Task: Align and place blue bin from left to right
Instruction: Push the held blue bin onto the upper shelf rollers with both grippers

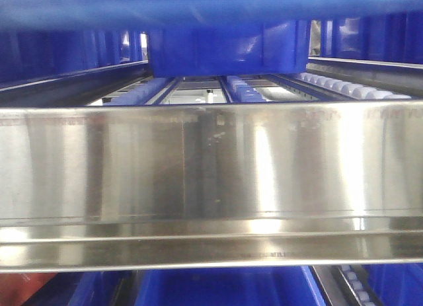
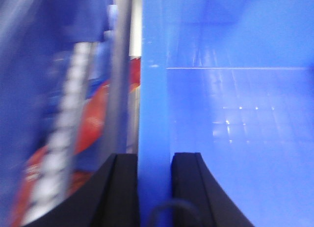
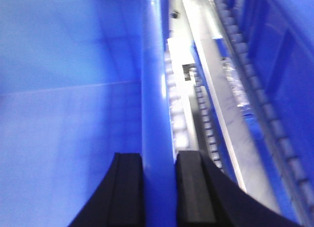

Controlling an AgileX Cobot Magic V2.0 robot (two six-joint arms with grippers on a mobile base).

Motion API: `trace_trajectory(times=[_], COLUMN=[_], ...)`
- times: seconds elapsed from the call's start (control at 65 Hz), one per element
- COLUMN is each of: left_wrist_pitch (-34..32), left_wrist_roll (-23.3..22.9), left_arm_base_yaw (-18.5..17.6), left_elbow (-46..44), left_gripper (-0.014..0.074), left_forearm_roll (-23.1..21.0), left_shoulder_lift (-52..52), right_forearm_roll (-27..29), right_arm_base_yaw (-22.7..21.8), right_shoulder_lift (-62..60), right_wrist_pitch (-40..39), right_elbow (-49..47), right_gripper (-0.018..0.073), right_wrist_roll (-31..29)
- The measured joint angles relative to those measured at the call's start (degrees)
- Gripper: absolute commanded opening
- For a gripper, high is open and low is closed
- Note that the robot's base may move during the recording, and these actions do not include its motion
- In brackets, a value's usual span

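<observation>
A: Where's the blue bin (image 2: 235,114)?

B: Between the two arms, held by opposite side walls. The left gripper (image 2: 156,156) straddles its left wall, one black finger on the outside and one inside. The wall fills the gap, so it is clamped on the bin.

A: And the right side?

B: The right gripper (image 3: 158,155) is the same on the right wall, closed on the plastic with the bin's interior to its left. The inner face is smooth, with a faint grid lower down.

A: What's beside it?

B: In the right wrist view there's a roller track (image 3: 208,134) just right of the wall, then a steel rail (image 3: 221,89) and a darker blue crate (image 3: 274,65). The left wrist view is motion-blurred. It shows a white roller strip (image 2: 68,138), a grey bar (image 2: 120,65) and something red (image 2: 93,114), but I can't tell what.

A: And the front camera?

B: A stainless panel (image 1: 211,167) fills most of the frame. Above it a blue crate (image 1: 228,51) sits further in, over the roller lanes (image 1: 344,88). A blurred blue band (image 1: 198,5) runs along the top edge, and I can't tell whether that's the held bin. There are more blue tubs (image 1: 225,286) below the panel.

A: Any labels, brands or part numbers?

B: Nothing legible. There's a faint mark on the panel's lower lip (image 1: 268,253), too small to read. I can't see any label on the bin walls.
</observation>
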Motion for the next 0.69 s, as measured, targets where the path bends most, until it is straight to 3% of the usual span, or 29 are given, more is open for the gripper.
trace_trajectory(times=[0.262, 0.693], left_wrist_pitch=[-7.79, -9.37], left_wrist_roll=[0.31, 0.45], left_arm_base_yaw=[5.87, 7.59], left_elbow=[0.0, 0.0], left_gripper=[-0.0111, -0.0111], left_forearm_roll=[-4.66, -5.19], left_shoulder_lift=[7.11, 10.37], right_forearm_roll=[1.21, 1.3], right_arm_base_yaw=[-6.72, -8.75], right_shoulder_lift=[6.1, 13.05], right_wrist_pitch=[-5.81, -7.6], right_elbow=[0.0, 0.18], right_gripper=[-0.0079, -0.0079], right_wrist_roll=[-1.67, -2.0])
